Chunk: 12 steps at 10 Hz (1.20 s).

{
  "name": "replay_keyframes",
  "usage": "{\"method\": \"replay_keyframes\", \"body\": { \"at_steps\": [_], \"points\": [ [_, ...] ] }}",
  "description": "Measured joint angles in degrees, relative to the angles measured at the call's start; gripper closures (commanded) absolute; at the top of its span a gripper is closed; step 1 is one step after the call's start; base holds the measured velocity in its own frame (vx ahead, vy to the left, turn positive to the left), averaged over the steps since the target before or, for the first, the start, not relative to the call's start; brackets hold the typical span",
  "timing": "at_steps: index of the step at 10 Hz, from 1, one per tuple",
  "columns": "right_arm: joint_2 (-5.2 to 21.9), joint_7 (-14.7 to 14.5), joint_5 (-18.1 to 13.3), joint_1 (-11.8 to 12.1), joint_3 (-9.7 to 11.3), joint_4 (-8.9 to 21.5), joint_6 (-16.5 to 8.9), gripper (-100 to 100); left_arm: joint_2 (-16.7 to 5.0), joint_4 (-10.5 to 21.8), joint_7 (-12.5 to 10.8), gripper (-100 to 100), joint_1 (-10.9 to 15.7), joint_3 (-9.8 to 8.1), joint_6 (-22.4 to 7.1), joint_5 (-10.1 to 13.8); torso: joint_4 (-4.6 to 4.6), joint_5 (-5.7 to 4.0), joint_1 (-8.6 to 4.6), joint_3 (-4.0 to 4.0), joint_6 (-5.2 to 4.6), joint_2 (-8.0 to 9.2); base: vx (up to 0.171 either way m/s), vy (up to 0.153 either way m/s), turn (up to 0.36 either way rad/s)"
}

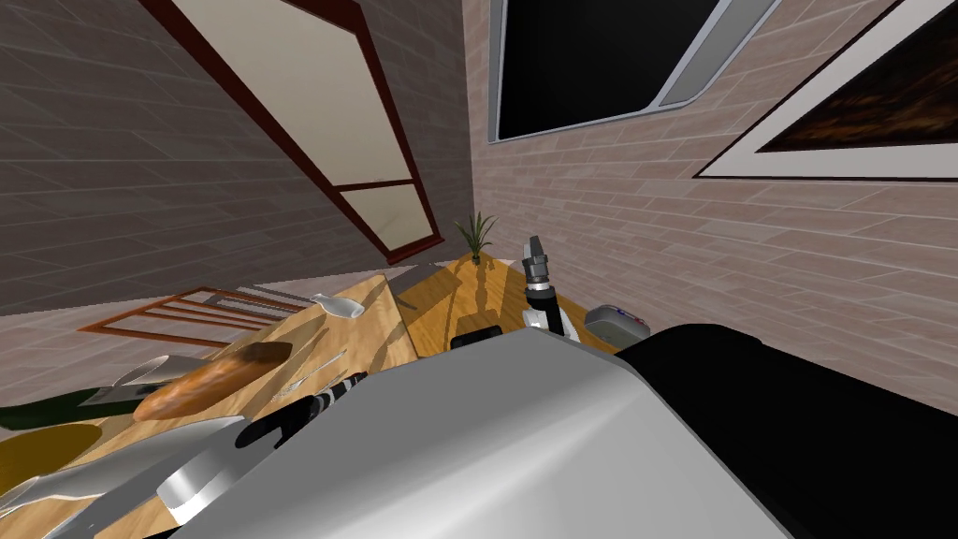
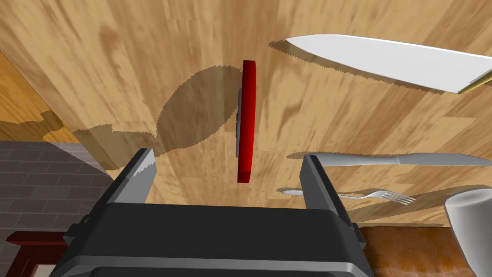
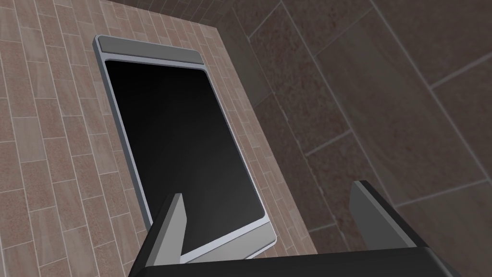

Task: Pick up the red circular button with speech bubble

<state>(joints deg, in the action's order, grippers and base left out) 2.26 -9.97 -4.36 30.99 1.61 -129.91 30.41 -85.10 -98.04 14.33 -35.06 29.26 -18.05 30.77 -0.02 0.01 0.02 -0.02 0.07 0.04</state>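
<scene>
Red button (image 2: 248, 120) stands edge-on between the spread left fingers (image 2: 139, 180), pointed at the wooden table (image 2: 96, 57).

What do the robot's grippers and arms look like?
The left gripper and the right gripper each have two thin, flat, light grey fingers with slanted tips, on a dark grey box-shaped body. In the head view the right arm is white with dark joints and a ribbed grey wrist.

Item: red button (image 2: 248, 120), a thin round disc
Face: grey patch on one side, its detail unreadable
Pose: stands on edge, seen rim-on in the left wrist view
Place: on the pale wooden bench (image 2: 96, 57), with its round shadow falling on the wood beside it
</scene>
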Motion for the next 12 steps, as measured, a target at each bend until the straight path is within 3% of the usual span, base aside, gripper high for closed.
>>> {"method": "replay_keyframes", "body": {
  "at_steps": [1, 2, 6, 7, 8, 11, 12],
  "points": [
    [0.0, 0.0, 0.0, 0.0, 0.0, 0.0, 0.0, 0, 1.25, 0.93, 0.16, -100, -0.02, 0.15, 0.2, -0.69, 0.0, 0.01, 0.01, 0.0, 0.0, 0.0, 0.01, 0.009, -0.011],
    [0.0, 0.0, 0.0, 0.0, 0.0, 0.0, 0.0, 0, 1.39, 1.03, 0.19, 100, -0.02, 0.17, 0.23, -0.77, -0.01, -0.01, -0.02, -0.02, 0.0, 0.03, 0.0, 0.0, 0.0],
    [0.0, 0.0, 0.0, 0.0, 0.0, 0.0, 0.0, 0, 1.34, 1.04, 0.2, 100, -0.04, 0.18, 0.19, -0.77, -0.03, 0.02, -0.04, -0.04, -0.01, 0.06, 0.0, 0.0, 0.0],
    [0.0, 0.0, 0.0, 0.0, 0.0, 0.0, 0.0, 0, 1.35, 1.05, 0.2, 0, -0.04, 0.18, 0.19, -0.77, -0.03, 0.02, -0.04, -0.04, -0.02, 0.06, 0.0, 0.0, 0.0],
    [0.0, 0.0, 0.0, 0.0, 0.0, 0.0, 0.0, 0, 1.35, 1.05, 0.19, 100, -0.04, 0.18, 0.19, -0.77, -0.03, 0.02, -0.04, -0.04, -0.02, 0.06, -0.019, -0.012, 0.091],
    [0.0, 0.0, 0.0, 0.0, 0.0, 0.0, 0.0, 0, -2.5, -2.09, -0.45, 100, -0.55, -0.75, -0.29, 0.94, -0.04, -0.03, -0.16, -0.1, 0.01, 0.17, -0.024, -0.016, 0.055],
    [0.0, 0.0, 0.0, 0.0, 0.0, 0.0, 0.0, 0, -2.64, -2.24, -0.54, 0, -0.6, -0.81, -0.35, 0.99, -0.04, 0.0, -0.11, -0.08, 0.01, 0.13, 0.0, 0.0, 0.0]
  ]
}}
